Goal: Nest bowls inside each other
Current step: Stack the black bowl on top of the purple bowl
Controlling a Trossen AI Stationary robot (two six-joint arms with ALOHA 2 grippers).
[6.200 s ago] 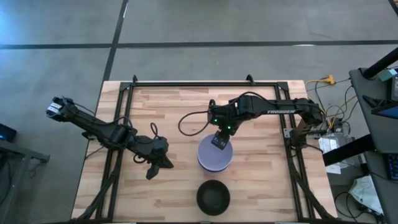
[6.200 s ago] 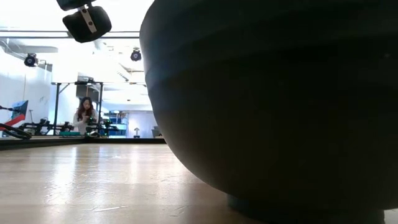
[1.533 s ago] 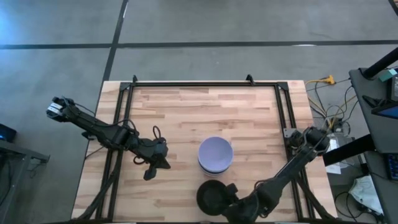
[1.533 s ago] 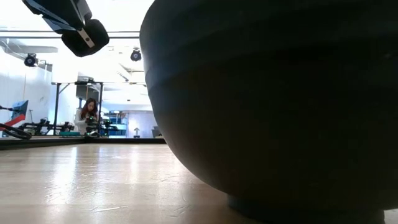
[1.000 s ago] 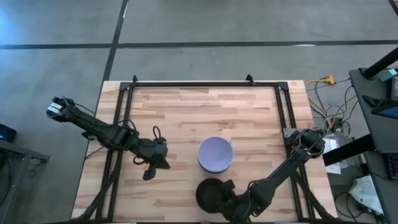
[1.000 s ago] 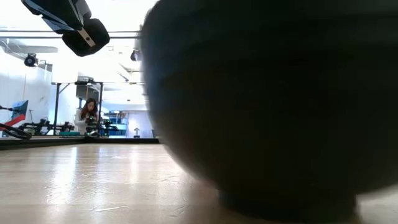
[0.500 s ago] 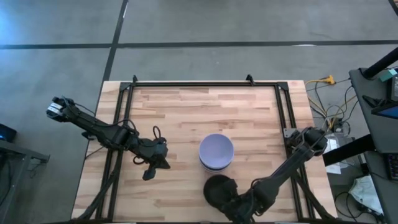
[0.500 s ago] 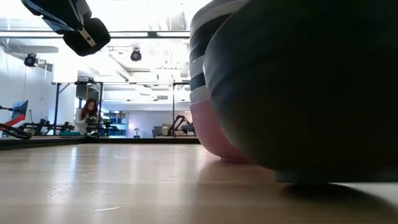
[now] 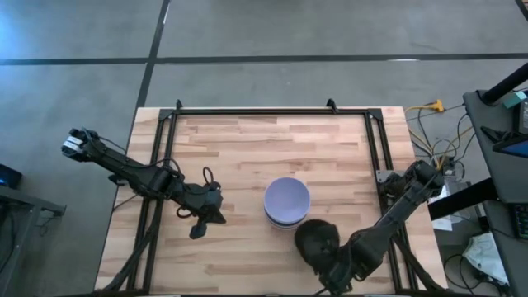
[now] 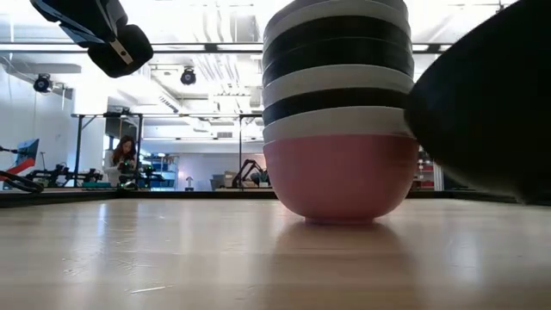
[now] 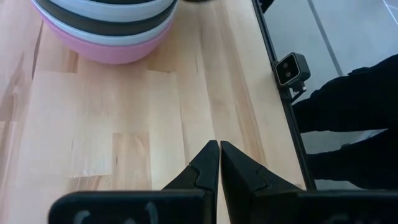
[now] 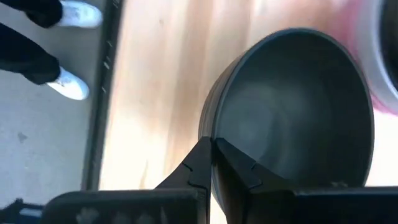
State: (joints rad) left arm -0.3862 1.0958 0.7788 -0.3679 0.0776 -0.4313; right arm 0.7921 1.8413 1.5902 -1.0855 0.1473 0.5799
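Right claw (image 12: 211,163) clenched on rim of a black bowl (image 9: 317,240), holding it clear of the surface (image 9: 239,148), just beside the stack of bowls (image 9: 287,203) on its near right. Stack has pink bowl (image 10: 336,176) at bottom, lavender bowl (image 9: 287,197) on top. Left claw (image 11: 219,163) clenched on nothing, well left of the stack.

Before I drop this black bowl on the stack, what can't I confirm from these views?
- Stack height: the low view's top edge cuts it off; the high view shows only the lavender bowl.
- Black bowl: the low view's right edge crops it, so table clearance is unclear.
- Right gripper pinches the bowl's rim; the wall hides one finger's contact.
- Left gripper, idle on the table's left: nothing hidden.
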